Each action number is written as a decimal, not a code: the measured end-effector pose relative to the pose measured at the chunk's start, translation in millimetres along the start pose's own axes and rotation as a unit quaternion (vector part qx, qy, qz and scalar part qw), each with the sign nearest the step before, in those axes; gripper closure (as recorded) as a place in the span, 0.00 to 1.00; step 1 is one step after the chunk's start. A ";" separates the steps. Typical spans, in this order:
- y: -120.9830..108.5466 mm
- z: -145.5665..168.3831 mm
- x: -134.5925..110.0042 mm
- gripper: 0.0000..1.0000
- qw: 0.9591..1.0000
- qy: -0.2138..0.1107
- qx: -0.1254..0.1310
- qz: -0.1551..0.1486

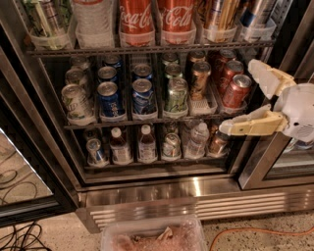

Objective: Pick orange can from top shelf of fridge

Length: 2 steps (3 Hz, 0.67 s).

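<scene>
The fridge [196,188] stands open, its steel base low in the camera view. Its top shelf [147,49] runs along the upper edge and carries two red Coca-Cola cans. To their right on that shelf sits the orange can [218,14], shiny orange-gold, with its top cut off by the frame. My gripper [237,97] is at the right, well below that shelf and level with the middle rack. It is open, its cream fingers [252,125] spread wide and empty in front of a red can [236,90].
The middle rack holds blue Pepsi cans [109,98], green cans and a brown-copper can [200,78]. Small bottles [146,144] and cans fill the lower rack. A door frame [265,166] stands behind the gripper. A plastic tub [152,235], an orange cord [260,233] and black cables [19,238] lie on the floor.
</scene>
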<state>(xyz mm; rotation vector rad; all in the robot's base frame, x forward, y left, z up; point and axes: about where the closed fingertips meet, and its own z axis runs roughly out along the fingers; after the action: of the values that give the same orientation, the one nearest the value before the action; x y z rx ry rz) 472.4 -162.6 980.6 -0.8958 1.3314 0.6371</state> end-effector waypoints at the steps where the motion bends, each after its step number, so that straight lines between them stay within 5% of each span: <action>1: 0.2 0.7 -0.2 0.00 1.000 0.000 -0.001 0.000; 2: 0.1 5.5 -3.2 0.00 0.999 -0.011 0.039 -0.005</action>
<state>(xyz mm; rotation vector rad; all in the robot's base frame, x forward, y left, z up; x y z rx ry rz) 474.7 -157.6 983.8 -0.8311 1.3224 0.5814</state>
